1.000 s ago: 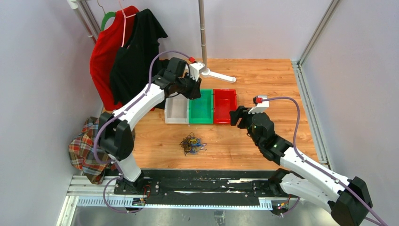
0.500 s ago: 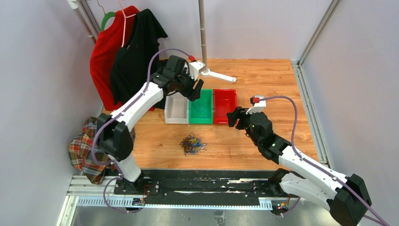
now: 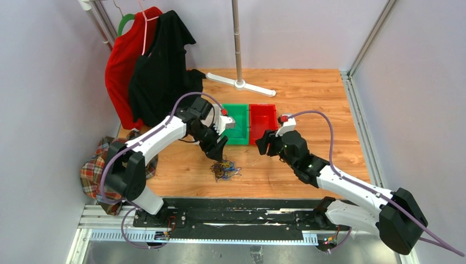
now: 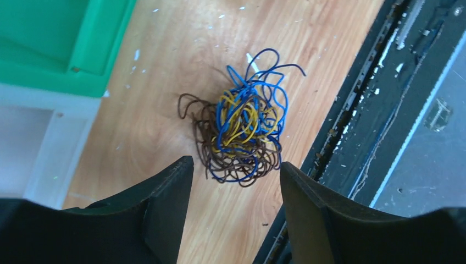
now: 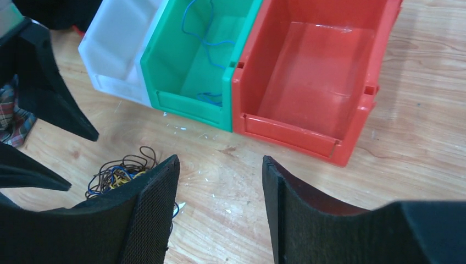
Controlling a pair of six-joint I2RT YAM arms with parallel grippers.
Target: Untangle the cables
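Left wrist view: left gripper [image 4: 235, 164], jaws wide and empty, hangs directly above the cables [image 4: 242, 135], one tangled bunch by the near edge of the table [image 4: 137, 110]. Right gripper [image 5: 220, 160], also wide, stands farther off.

Robot lab cell: plain panel walls [image 3: 308, 27], aluminium framing [image 3: 369, 41].

3 bins: white bin [image 5: 118, 49], green bin [image 5: 187, 103], red bin [image 5: 299, 133]. 1 cable tangle [image 4: 242, 137]; blue wire [image 5: 211, 41] in green bin, strand count unclear. 2 grippers: left gripper [image 4: 236, 165], right gripper [image 5: 220, 160]. 2 hung garments: red shirt [image 3: 123, 60], black shirt [image 3: 159, 66]. 1 plaid cloth [image 3: 96, 176], 1 stand [image 3: 237, 44]
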